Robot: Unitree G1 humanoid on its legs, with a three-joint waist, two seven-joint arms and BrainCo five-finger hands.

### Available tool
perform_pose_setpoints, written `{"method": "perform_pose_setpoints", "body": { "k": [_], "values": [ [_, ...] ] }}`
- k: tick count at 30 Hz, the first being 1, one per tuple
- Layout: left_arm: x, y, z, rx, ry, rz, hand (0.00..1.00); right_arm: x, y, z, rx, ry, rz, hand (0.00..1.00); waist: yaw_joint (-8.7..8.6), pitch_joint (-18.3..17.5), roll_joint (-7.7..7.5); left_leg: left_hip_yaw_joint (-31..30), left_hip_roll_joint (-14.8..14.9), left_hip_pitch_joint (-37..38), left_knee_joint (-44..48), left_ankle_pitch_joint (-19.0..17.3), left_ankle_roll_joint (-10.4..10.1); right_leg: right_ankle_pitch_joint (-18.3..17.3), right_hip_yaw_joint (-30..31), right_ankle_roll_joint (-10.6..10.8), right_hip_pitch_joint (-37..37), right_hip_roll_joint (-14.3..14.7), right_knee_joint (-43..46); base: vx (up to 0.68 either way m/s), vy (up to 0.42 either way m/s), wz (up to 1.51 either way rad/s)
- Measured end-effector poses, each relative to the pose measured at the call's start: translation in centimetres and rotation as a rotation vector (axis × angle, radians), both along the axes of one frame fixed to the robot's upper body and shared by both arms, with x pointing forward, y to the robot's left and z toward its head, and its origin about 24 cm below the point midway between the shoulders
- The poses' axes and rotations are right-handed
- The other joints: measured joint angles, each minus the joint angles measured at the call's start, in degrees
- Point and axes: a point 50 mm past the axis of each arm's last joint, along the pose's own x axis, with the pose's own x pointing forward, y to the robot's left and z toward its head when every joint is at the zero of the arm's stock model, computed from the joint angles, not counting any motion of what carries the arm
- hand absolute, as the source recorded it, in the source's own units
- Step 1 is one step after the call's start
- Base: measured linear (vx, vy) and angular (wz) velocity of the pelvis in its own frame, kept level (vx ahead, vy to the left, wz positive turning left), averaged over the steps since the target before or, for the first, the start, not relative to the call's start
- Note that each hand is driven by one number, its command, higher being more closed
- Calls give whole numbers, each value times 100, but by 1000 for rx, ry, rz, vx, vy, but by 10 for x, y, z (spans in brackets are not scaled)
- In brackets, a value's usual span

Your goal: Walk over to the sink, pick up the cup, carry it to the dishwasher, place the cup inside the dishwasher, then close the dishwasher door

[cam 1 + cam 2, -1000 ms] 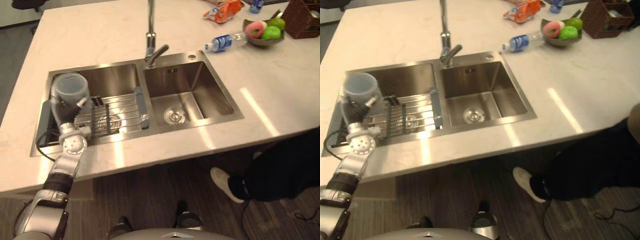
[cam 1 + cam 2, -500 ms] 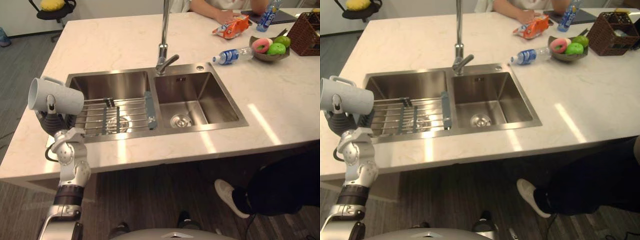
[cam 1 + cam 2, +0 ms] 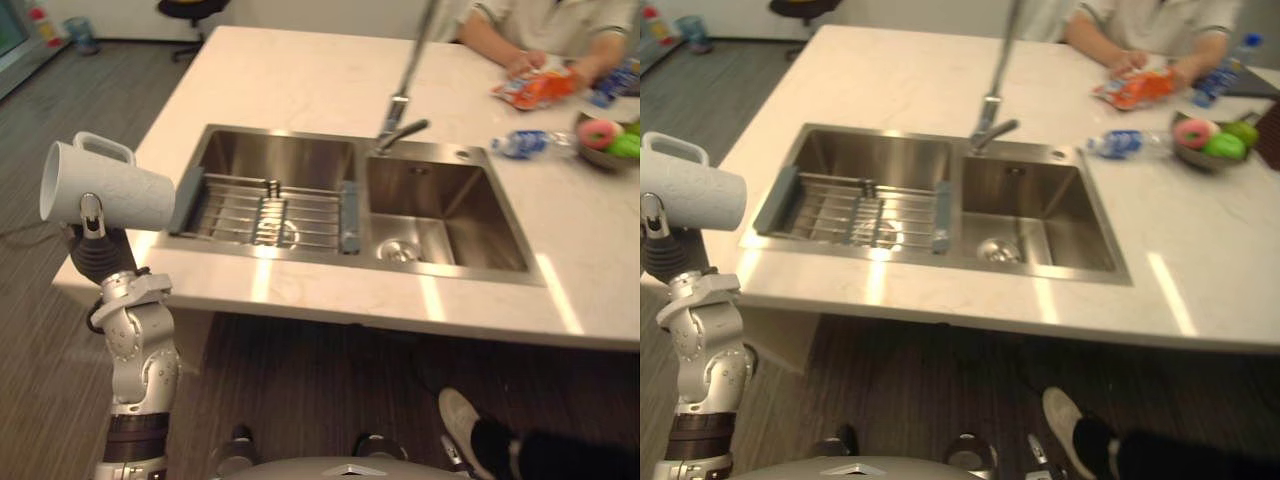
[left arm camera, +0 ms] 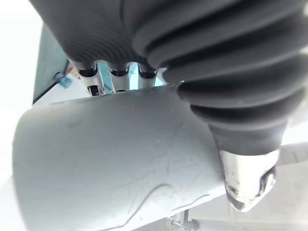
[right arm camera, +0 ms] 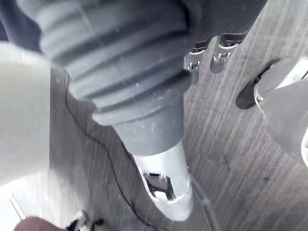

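White mug (image 3: pixel 105 195) lies sideways, gripped by your left hand (image 3: pixel 97 255), clear of the marble countertop (image 3: pixel 300 70). Your right hand (image 5: pixel 125 62) is open and empty. Hold firm and level the mug as you turn toward the dishwasher.

Pale marble countertop (image 3: pixel 290 80) with a double steel sink (image 3: pixel 285 160) set into it. Faucet (image 3: pixel 399 120) stands at the sink's far edge, mid-span. Wire rack (image 3: pixel 270 207) sits in the sink's left basin. Past the sink's far right corner: plastic bottle (image 3: pixel 522 145) on its side, orange snack bag (image 3: pixel 530 88), bowl (image 3: pixel 1198 160).
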Motion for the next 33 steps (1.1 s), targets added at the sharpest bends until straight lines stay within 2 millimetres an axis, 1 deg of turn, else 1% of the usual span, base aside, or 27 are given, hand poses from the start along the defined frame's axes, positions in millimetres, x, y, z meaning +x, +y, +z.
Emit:
{"method": "perform_pose_setpoints", "body": {
  "k": [1, 3, 5, 6, 7, 8, 9, 11, 12, 13, 14, 16, 17, 18, 19, 20, 21, 22, 23, 24, 26, 27, 28, 29, 30, 32, 33],
  "values": [
    [-2, 1, 0, 35, 11, 11, 100, 2, -2, 1, -3, -12, 14, 0, 72, 38, -81, -221, -118, -179, 296, -32, 26, -372, 109, -27, 100, -24, 6, 9, -206, 107],
    [-3, 4, -3, 80, 54, 30, 100, 25, -11, 8, -26, -62, 84, 0, 187, 198, 29, -432, -173, -382, 737, -48, 34, -707, 167, 90, 440, 48, -242, -102, -177, 88],
    [-8, 3, -14, 137, 134, 24, 100, 45, -30, 21, -78, -107, 146, 0, 278, 428, 419, -534, -51, -314, 900, 49, -80, -875, 77, -59, 634, 146, -24, -246, -99, 56],
    [-13, 6, -19, 151, 167, 30, 100, 48, -35, 25, -94, -126, 173, 0, 279, 442, 538, -477, -58, -309, 867, 190, -95, -986, 25, -120, 591, 94, 194, -295, -78, 42],
    [-17, 12, -19, 174, 189, 45, 100, 49, -37, 26, -104, -131, 200, 0, 284, 460, 540, -299, -148, -325, 785, 532, -102, -1113, -13, -193, 502, -54, 471, -313, -104, 64],
    [-21, 23, -13, 209, 191, 77, 100, 47, -34, 23, -102, -112, 215, 0, 266, 558, 376, -77, -403, -354, 406, 1430, -166, -1183, -106, -273, 445, -390, 702, -411, -182, 79],
    [-27, 40, -5, 247, 183, 135, 100, 41, -27, 19, -99, -81, 221, 0, 249, 594, 250, 474, -245, -442, 619, 1534, 35, -1022, -366, -399, 352, -625, 673, -286, -145, 67],
    [-34, 58, 3, 301, 182, 194, 100, 33, -25, 17, -108, -42, 234, 0, 255, 594, 237, 800, 131, -494, 1272, 1080, 233, -866, -505, -463, 332, -757, 546, -248, -111, 39],
    [-42, 70, 7, 332, 183, 241, 100, 19, -27, 14, -128, 14, 239, 0, 243, 580, 226, 943, 423, -421, 1596, 969, 320, -644, -620, -493, 344, -944, 280, -235, -77, 33],
    [-44, 72, 8, 333, 180, 245, 100, 16, -27, 13, -134, 25, 242, 0, 239, 565, 227, 945, 460, -401, 1644, 958, 337, -592, -652, -502, 341, -991, 216, -209, -6, 47],
    [-50, 78, 9, 341, 164, 263, 100, 1, -30, 13, -168, 68, 249, 0, 233, 509, 221, 1003, 604, -306, 1799, 913, 409, -378, -800, -501, 333, -1205, -31, -139, 83, 60],
    [-56, 86, 11, 319, 128, 279, 100, -21, -38, 13, -219, 120, 246, 0, 187, 394, 294, 1250, 900, -229, 2155, 793, 761, -176, -1144, -483, 377, -1460, -337, -141, 166, 99],
    [-54, 89, 10, 300, 110, 275, 100, -40, -42, 14, -242, 157, 228, 0, 88, 260, 405, 1678, 1183, -227, 2398, 970, 1207, -177, -1447, -464, 423, -1590, -371, -89, 242, 163],
    [-48, 90, 9, 282, 97, 264, 100, -55, -49, 16, -271, 187, 210, 0, -10, 131, 570, 2390, 1474, -127, 2700, 1671, 2010, -284, -1690, -306, 455, -1680, -186, -80, 250, 175],
    [-45, 89, 9, 280, 92, 253, 100, -63, -54, 19, -295, 200, 204, 0, -49, 64, 710, 2839, 1611, -45, 2865, 2096, 1706, -376, -1700, -156, 400, -1688, -8, -100, 357, 203],
    [-40, 87, 7, 279, 97, 234, 100, -76, -67, 25, -338, 234, 203, 0, -244, -221, 1127, 3738, 1813, 77, 2622, 1715, 2100, -515, -1772, 24, 272, -1571, 407, -97, 291, 246],
    [-29, 90, 13, 281, 90, 228, 100, -73, -58, 18, -312, 231, 175, 0, -503, -234, 961, 4315, 1488, 146, 2146, 1544, 1990, -709, -1791, -160, 203, -1674, 749, -123, 236, 278],
    [-22, 89, 15, 267, 87, 220, 100, -67, -51, 15, -300, 210, 157, 0, -644, -186, 793, 4418, 1155, 175, 1683, 1710, 1974, -664, -1737, -152, 258, -1718, 627, -165, 69, 251],
    [-12, 87, 18, 249, 86, 197, 100, -61, -43, 11, -295, 178, 126, 0, -582, -105, 604, 4845, 1238, 308, 2193, 1220, 1903, -577, -2011, -73, 420, -1800, 528, -161, 39, 135],
    [-11, 87, 17, 240, 96, 191, 100, -55, -43, 12, -309, 160, 120, 0, -477, -101, 614, 4909, 1323, 491, 2467, 971, 1757, -535, -2048, -64, 462, -1762, 520, -166, 65, 86],
    [-4, 76, 18, 254, 119, 136, 100, -40, -53, 17, -362, 118, 110, 0, -378, -120, 776, 4476, 992, 1167, 1916, -2, 726, -482, -2388, -6, 779, -1660, 451, -94, 106, 60],
    [-3, 71, 20, 262, 113, 112, 100, -37, -54, 18, -366, 110, 112, 0, -373, -135, 829, 4257, 820, 1260, 1510, -232, 478, -468, -2463, 21, 806, -1669, 474, -119, 251, 77],
    [-2, 61, 24, 282, 92, 68, 100, -30, -54, 18, -364, 95, 107, 0, -355, -161, 905, 3860, 436, 1423, 605, -493, 158, -417, -2617, 94, 831, -1693, 526, -135, 280, 59],
    [-1, 55, 25, 283, 90, 40, 100, -24, -48, 13, -336, 96, 92, 0, -322, -142, 730, 3762, 78, 1516, 187, -349, 166, -327, -2646, 119, 909, -1879, 525, -128, 244, 70],
    [1, 49, 23, 260, 94, 3, 100, -24, -45, 11, -318, 100, 82, 0, -320, -161, 684, 3578, -149, 1538, -128, -236, 209, -160, -2603, 3, 993, -1851, 420, -98, 206, 99],
    [10, 22, 9, 225, 122, -109, 100, -38, -32, 4, -247, 128, 14, 0, -455, -201, 723, 2776, -440, 1388, -489, -98, 411, 380, -1449, -810, 789, -1738, 600, -57, 205, 167],
    [12, 14, 5, 216, 125, -143, 100, -43, -26, 1, -217, 140, -5, 0, -478, -208, 739, 2551, -443, 1299, -499, -90, 461, 211, -965, -731, 720, -1569, 593, 6, 115, 198]
  ]
}}
